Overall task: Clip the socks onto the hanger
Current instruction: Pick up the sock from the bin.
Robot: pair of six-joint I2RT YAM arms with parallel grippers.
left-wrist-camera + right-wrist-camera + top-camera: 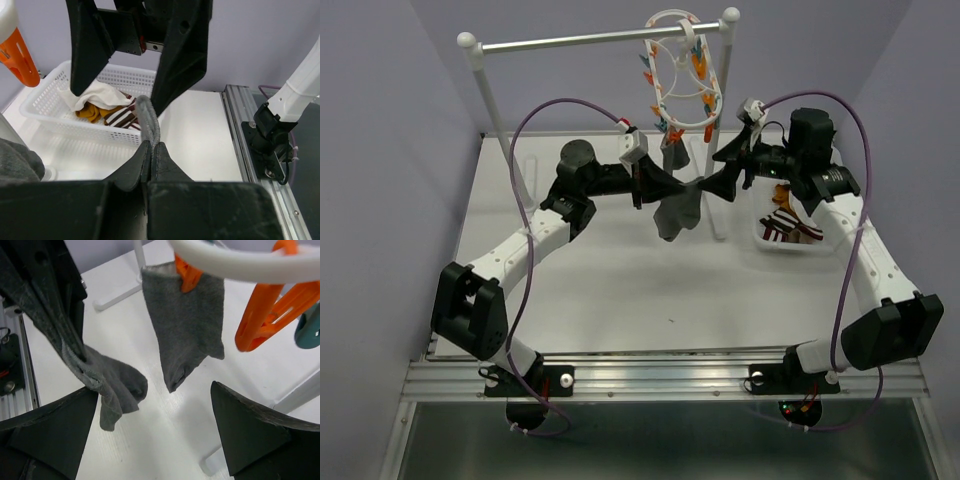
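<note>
The left gripper (151, 146) fills the near edge of the left wrist view. Its two black fingers are pressed together on the folded edge of a dark grey fabric sock (149, 117), which stands up in a narrow loop at 12 o'clock from the fingertips. In the top view that sock (676, 214) hangs slack below the grip, clear of the white table (620, 290).

The right gripper (154, 390) faces the left one, its jaws spread wide and holding nothing. In the right wrist view the held sock hangs at 9 o'clock, just beside the left-hand finger (50, 430); whether it touches that finger I cannot tell. The other finger (255, 435) stands well apart from it.

A second grey fabric sock (186, 325) hangs at 12 o'clock from the open jaws, pinched at its top edge by an orange plastic clip (186, 271) under the white plastic oval hanger (240, 262). More orange clips (265, 315) and a teal one (309, 326) dangle at 2 o'clock.

From above, the hanger hooks onto a metal rail (580, 40) at 12 o'clock from the two grippers. A white perforated plastic basket (762, 238) sits at 4 o'clock from the right gripper, holding a white sock (97, 95), a mustard sock (90, 112) and a brown striped sock (122, 117).
</note>
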